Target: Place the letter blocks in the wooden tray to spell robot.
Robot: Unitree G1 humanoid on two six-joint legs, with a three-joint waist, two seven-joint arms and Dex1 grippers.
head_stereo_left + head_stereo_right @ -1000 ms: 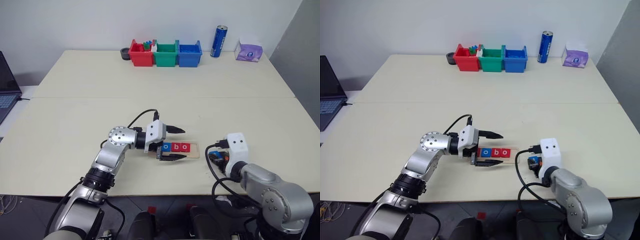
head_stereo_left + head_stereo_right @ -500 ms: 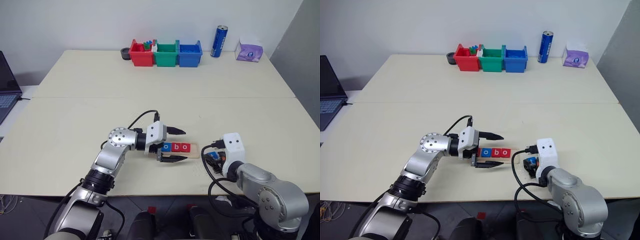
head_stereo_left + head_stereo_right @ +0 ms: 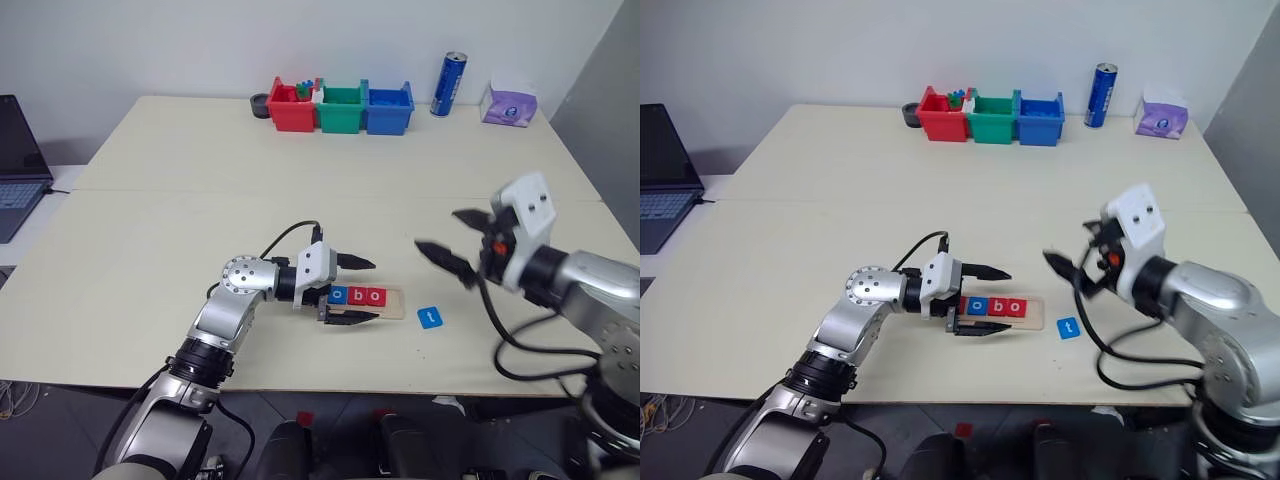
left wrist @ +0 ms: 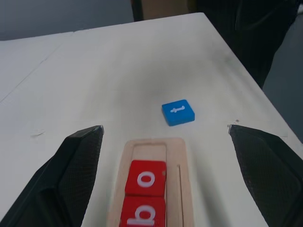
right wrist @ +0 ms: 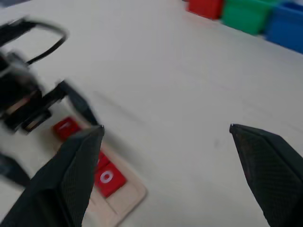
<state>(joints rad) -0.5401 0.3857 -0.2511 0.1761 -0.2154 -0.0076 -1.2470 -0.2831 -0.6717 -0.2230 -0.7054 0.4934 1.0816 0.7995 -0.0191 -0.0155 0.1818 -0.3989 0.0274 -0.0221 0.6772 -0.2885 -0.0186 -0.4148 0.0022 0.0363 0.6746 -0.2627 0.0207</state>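
The wooden tray point(image 3: 392, 303) lies near the table's front edge. In it, left to right, sit a blue "o" block point(image 3: 339, 295), a red "b" block point(image 3: 357, 295) and a red "o" block point(image 3: 374, 295); a red tile at the left end is mostly hidden. The slot at the tray's right end point(image 4: 149, 151) is bare. A blue "t" block point(image 3: 430, 318) lies flat on the table just right of the tray. My left gripper point(image 3: 374, 290) is open, its fingers straddling the tray without touching. My right gripper point(image 3: 437, 230) is open and empty, raised above and right of the "t" block.
Red point(image 3: 291, 108), green point(image 3: 341, 107) and blue point(image 3: 389, 107) bins stand in a row at the far edge. A blue can point(image 3: 451, 84) and a purple tissue pack point(image 3: 509, 105) are to their right. A laptop point(image 3: 18, 165) sits off the table's left side.
My right gripper opened and rose off the table, turning as it went; the blue "t" block now lies uncovered where it was. The left gripper kept still. The camera view shifted a little.
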